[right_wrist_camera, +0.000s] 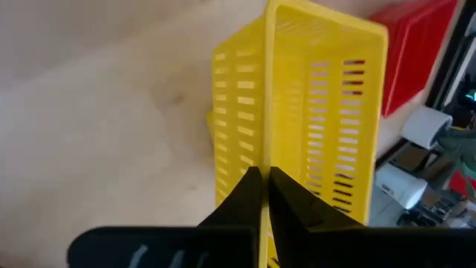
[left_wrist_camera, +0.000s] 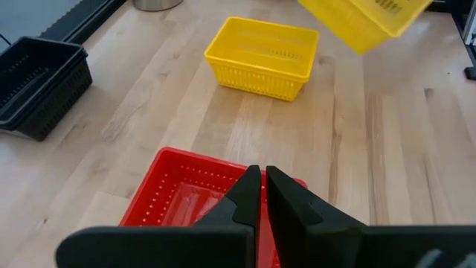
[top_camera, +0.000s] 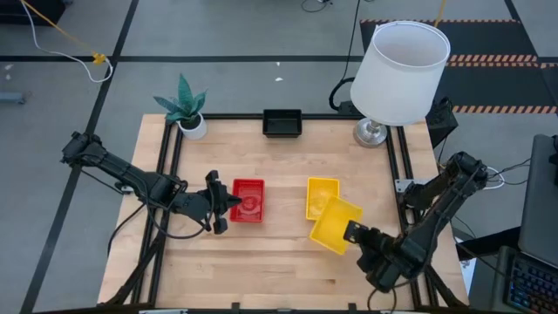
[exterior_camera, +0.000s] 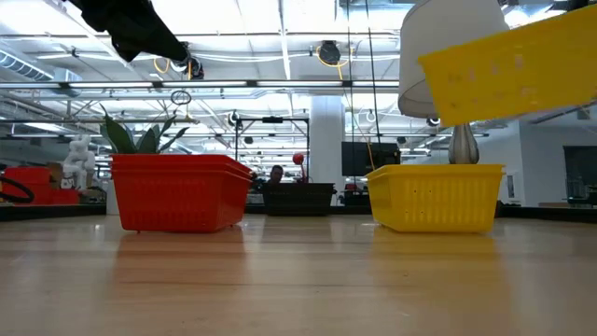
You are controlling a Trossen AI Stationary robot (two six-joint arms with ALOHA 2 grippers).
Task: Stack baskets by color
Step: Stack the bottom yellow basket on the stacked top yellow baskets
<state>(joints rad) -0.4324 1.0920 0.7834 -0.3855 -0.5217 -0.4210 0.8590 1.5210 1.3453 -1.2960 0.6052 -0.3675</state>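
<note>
A red basket (top_camera: 251, 199) rests on its bottom left of the table's middle; in the low view its rim (exterior_camera: 238, 172) looks doubled, as if two are nested. My left gripper (top_camera: 232, 204) hovers shut above the red basket's left side (left_wrist_camera: 186, 193), touching nothing. A yellow basket (top_camera: 319, 190) stands on the table right of the middle (exterior_camera: 434, 196). A second yellow basket (top_camera: 331, 227) hangs tilted in the air near it (exterior_camera: 513, 70), with my right gripper (top_camera: 351, 232) shut on it. My right gripper pinches a side wall of the lifted yellow basket at its rim (right_wrist_camera: 266, 160), one finger on each face of the wall. The fingers slant down from the table's near right. The basket is lifted clear and tilted, higher than the yellow basket on the table.
A black basket (top_camera: 282, 122) sits at the middle of the far edge. A white lampshade on its lamp (top_camera: 401, 70) stands at the far right corner, and a small potted plant (top_camera: 192, 126) at the far left. Bare wood lies along the near edge.
</note>
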